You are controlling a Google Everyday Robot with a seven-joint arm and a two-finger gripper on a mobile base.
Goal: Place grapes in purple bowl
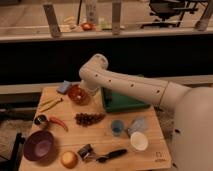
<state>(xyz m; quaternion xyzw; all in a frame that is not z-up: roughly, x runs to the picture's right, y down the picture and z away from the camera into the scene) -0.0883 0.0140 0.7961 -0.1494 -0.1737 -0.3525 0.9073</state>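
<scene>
The grapes (90, 118), a dark purple-brown bunch, lie on the wooden table (105, 140) near its middle. The purple bowl (39, 146) stands empty at the front left corner. My white arm reaches in from the right and bends down at its elbow above the table's back. My gripper (91, 91) hangs below that bend, just right of the red-orange bowl (77, 94) and behind the grapes, apart from them. It holds nothing that I can see.
A red chili (59, 122) and a small dark can (40, 120) lie left of the grapes. A green tray (122, 102), blue cup (117, 127), white cup (139, 141), orange (68, 159), black tool (112, 155) and blue sponge (64, 87) share the table.
</scene>
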